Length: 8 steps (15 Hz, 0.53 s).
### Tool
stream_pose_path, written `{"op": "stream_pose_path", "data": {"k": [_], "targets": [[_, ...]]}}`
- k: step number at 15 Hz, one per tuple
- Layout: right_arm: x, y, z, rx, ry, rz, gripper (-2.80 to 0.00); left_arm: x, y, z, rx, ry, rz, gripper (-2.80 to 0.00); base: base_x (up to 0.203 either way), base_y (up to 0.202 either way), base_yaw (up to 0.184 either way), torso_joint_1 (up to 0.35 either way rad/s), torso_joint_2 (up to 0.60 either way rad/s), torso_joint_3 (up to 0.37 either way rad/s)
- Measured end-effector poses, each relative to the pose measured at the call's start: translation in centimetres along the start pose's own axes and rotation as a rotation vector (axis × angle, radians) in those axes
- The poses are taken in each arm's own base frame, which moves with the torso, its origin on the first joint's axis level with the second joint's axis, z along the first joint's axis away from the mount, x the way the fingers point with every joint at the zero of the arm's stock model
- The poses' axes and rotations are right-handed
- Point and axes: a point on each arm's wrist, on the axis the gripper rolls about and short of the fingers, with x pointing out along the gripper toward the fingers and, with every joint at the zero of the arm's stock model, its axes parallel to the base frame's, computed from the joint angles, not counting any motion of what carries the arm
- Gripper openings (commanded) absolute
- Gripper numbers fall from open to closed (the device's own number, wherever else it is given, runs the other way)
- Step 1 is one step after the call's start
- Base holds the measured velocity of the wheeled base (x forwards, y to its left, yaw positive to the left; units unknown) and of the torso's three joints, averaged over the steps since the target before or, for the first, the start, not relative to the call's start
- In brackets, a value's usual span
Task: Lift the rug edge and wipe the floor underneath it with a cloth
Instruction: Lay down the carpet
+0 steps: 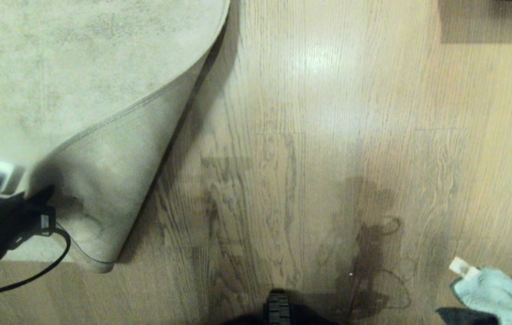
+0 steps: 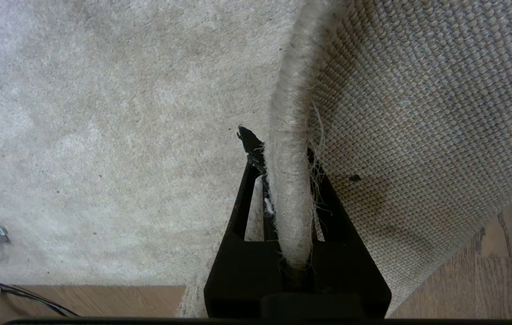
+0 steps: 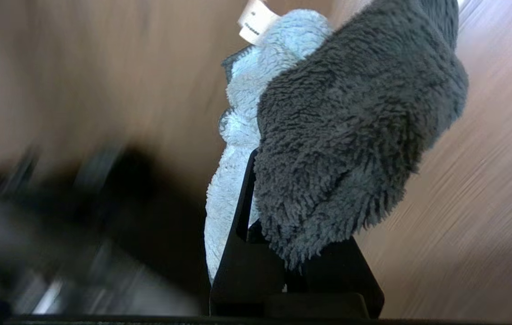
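**Rug corner held back as cloth hangs ready over bare boards**

The left gripper (image 2: 283,180), at the near left of the scene, is clenched on the rug edge (image 2: 288,149), its bound border pinched between the jaws and the corner folded back so the tan woven backing (image 1: 111,180) faces up. The wood-grain floor (image 1: 310,149) beside the fold lies exposed. At the near right corner, the right gripper (image 3: 283,216) grasps the cloth (image 3: 350,122), grey and pale blue with a white tag (image 3: 256,20), held off the boards and well apart from the rug. The lifting step looks done; wiping appears to be in hand. The next move likely calls for lowering the cloth onto the planks and sweeping it left toward the uncovered patch beside the fold, while the left grip holds.
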Motion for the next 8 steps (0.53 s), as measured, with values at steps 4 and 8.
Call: {"op": "stream_pose_path", "data": {"k": [4,8], "targets": [[-0.25,0.09,-0.99,0.04,0.066,0.022,-2.8,0.0,-0.01,0.0,-0.001,0.0,-0.001,-2.8,0.0,0.0,0.0,0.0,0.0,0.0],[-0.3,0.08,-1.01,0.041,0.062,0.022,-2.8,-0.01,-0.02,-0.02,-0.003,0.001,-0.001,-2.8,0.0,0.0,0.0,0.0,0.0,0.0]]}}
